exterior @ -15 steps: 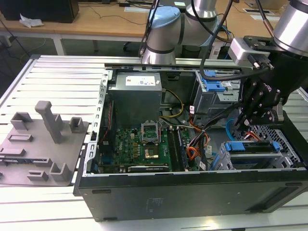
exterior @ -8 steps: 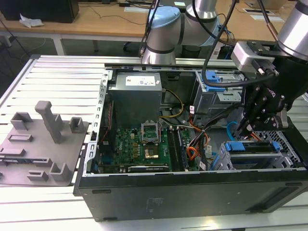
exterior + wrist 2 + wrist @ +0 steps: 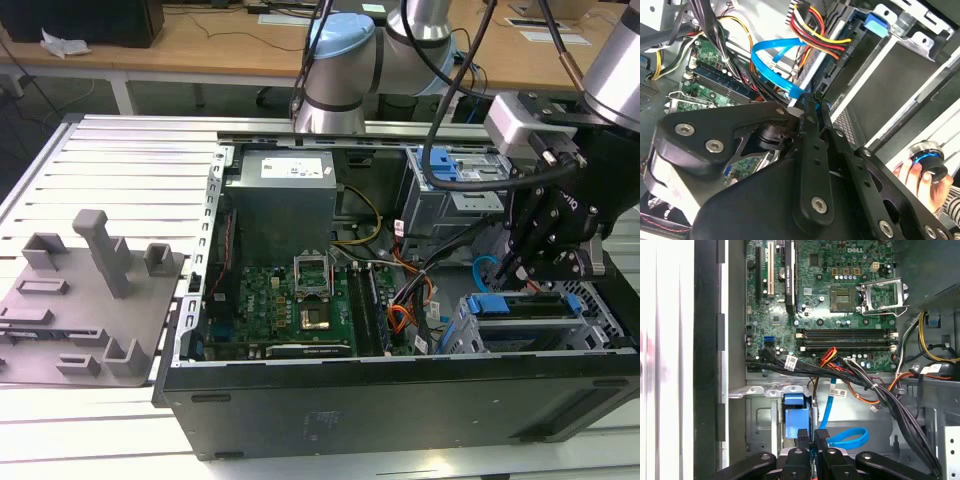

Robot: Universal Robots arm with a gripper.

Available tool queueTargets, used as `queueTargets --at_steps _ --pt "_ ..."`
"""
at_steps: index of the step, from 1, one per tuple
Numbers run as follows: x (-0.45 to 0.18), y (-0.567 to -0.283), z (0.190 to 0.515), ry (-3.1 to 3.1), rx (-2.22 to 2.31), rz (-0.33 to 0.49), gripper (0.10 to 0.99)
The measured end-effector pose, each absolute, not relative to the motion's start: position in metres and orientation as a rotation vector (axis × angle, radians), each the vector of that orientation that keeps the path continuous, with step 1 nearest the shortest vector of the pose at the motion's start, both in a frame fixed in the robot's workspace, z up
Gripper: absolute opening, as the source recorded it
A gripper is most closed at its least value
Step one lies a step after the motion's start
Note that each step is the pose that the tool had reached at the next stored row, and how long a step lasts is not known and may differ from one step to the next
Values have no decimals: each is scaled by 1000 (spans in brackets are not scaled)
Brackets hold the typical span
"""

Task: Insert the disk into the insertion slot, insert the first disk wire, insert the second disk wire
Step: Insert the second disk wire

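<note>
Computer case (image 3: 400, 395): open on the slatted desk (image 3: 120, 160), green circuit board (image 3: 285, 305) inside.
Drive cage (image 3: 470, 335): low, at the exterior view's right; disk (image 3: 525, 305) with blue carrier seated in it.
Gripper (image 3: 515, 265): hanging just above the disk's end, jaws pressed together (blue showing at the tips).
Blue cable (image 3: 772, 65): looped, running up to the fingertips.

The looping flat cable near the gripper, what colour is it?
Light blue. The second disk wire shows best in the second wrist view.
</note>
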State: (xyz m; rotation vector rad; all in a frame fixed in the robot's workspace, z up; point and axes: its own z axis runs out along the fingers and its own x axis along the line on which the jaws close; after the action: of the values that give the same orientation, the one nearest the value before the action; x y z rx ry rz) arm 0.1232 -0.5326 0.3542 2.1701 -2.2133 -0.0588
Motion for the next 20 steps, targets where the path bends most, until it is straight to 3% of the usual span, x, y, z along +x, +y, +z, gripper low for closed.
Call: queueTargets --at_steps 9,13,20 --pt "129 -543 352 -2216 2173 -66 165" --pt "131 -543 352 -2240 2200 -129 165" --pt "133 -543 349 -2241 2201 -131 165"
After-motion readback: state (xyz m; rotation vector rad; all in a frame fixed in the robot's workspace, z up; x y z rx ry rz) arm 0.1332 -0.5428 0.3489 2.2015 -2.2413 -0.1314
